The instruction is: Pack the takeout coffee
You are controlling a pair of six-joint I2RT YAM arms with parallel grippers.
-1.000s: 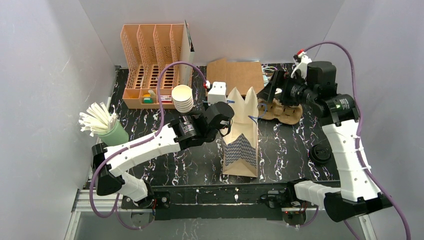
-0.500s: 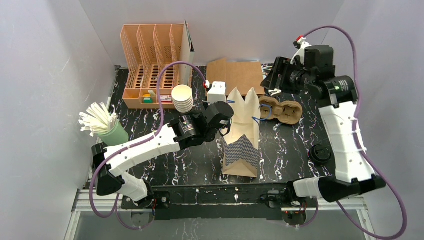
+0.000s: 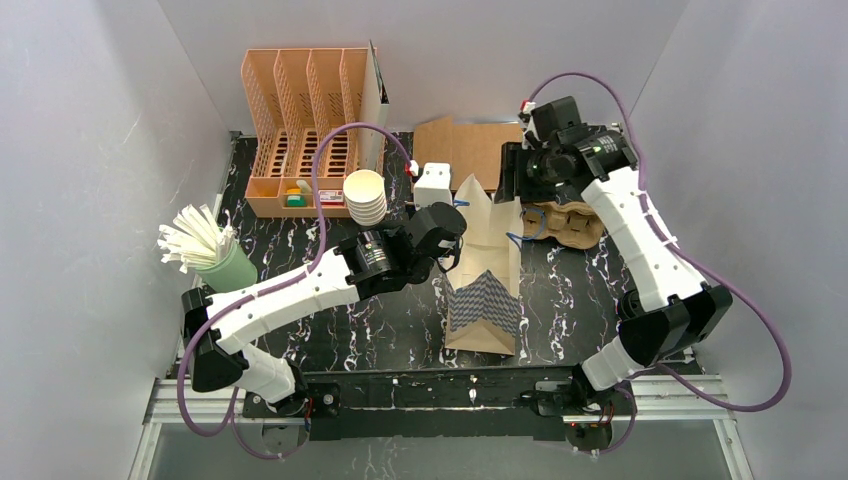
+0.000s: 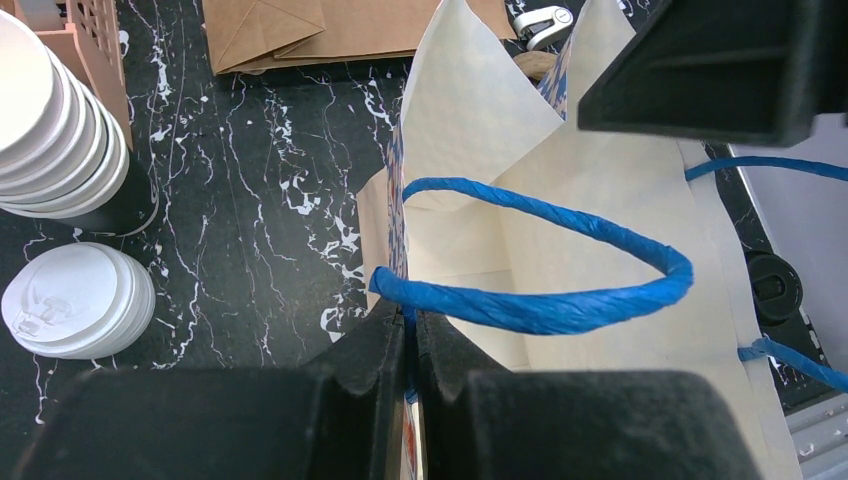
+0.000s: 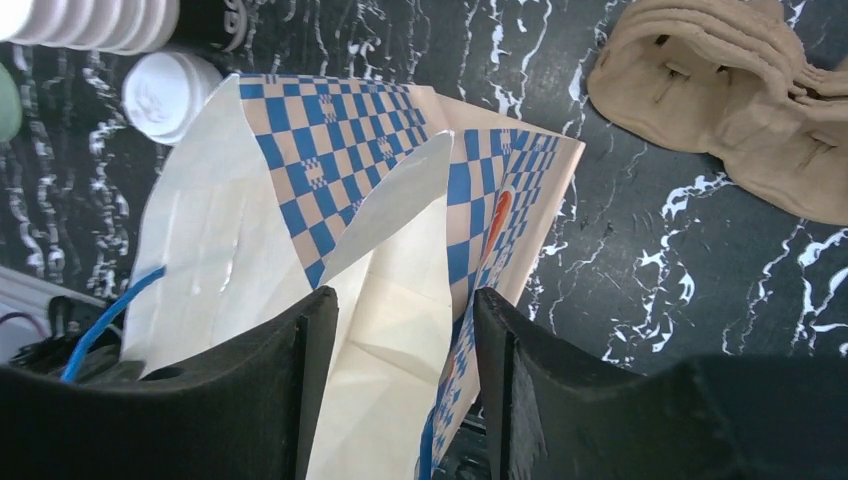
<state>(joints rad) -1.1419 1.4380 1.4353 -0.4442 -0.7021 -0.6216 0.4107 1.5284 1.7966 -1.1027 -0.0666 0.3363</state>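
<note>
A paper bag point(image 3: 485, 270) with blue checks and blue rope handles stands open mid-table. My left gripper point(image 4: 410, 315) is shut on the bag's left rim, just below a handle point(image 4: 560, 300). Over the bag's right side hangs my right gripper point(image 5: 405, 300), open, its fingers astride the right wall point(image 5: 480, 270) without pinching it. A stack of white paper cups point(image 3: 365, 197) stands left of the bag, with a stack of white lids point(image 4: 75, 300) beside it. The brown pulp tray point(image 3: 570, 225) lies empty to the right of the bag.
An orange file rack point(image 3: 305, 130) stands at the back left, and a green cup of white straws point(image 3: 225, 265) at the left edge. Flat brown bags point(image 3: 470, 150) lie behind the open bag. White walls enclose the table.
My right arm has swung left from above the pulp tray to the bag's right wall, and its jaws have narrowed. The left gripper holds the bag's rim as before.
</note>
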